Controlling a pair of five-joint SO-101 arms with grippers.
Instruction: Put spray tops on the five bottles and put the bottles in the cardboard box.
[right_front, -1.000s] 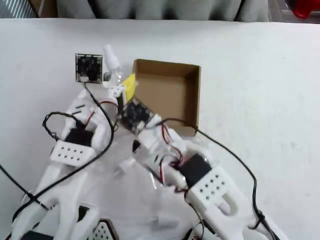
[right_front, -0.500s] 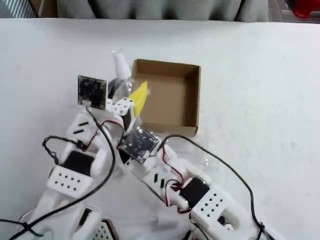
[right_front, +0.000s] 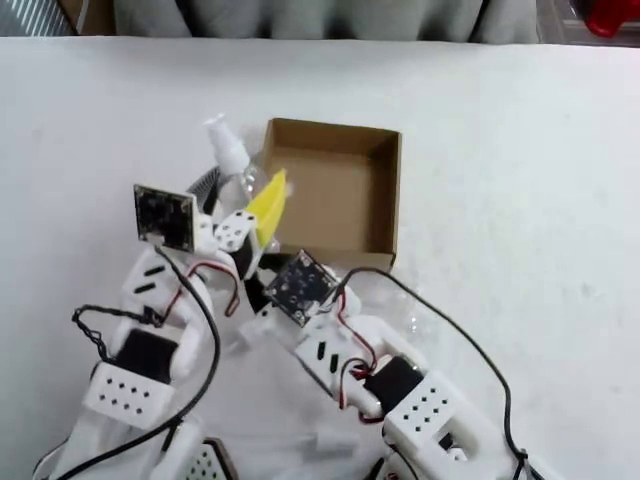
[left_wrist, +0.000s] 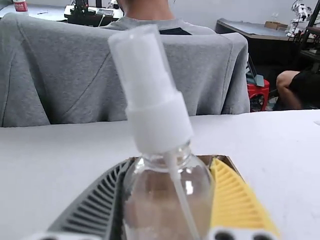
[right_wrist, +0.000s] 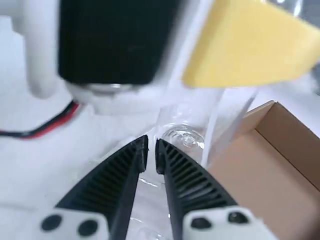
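Since the left gripper (left_wrist: 172, 170) has its jaws, one grey and one yellow, clamped on the belly of a clear bottle (left_wrist: 165, 210), I read this as the packing step for that bottle. Its white spray top (left_wrist: 150, 100) is already seated on the neck. From above, the bottle is held up off the bench, tilted with its top toward the far-left corner. It is just beside the left wall of the cardboard box (right_front: 345, 190). The yellow jaw overlaps that wall, but the bottle is not yet inside.

A little to the right, the right gripper (right_wrist: 151, 144) points at the bottle's base. Its black jaws are together or all but, and I can make out nothing between them. The box sits open about midway across the bench, nearer the far edge than the near one, and none of the five bottles looks packed yet. Close to the near edge lies a small white part (right_front: 330, 440), probably a loose spray top, though I can't be sure.

Next, I judge, the bottle needs carrying rightward over the box wall and lowering to the floor of the box. Only then should the left jaws part, with the right arm held back so the two don't foul.
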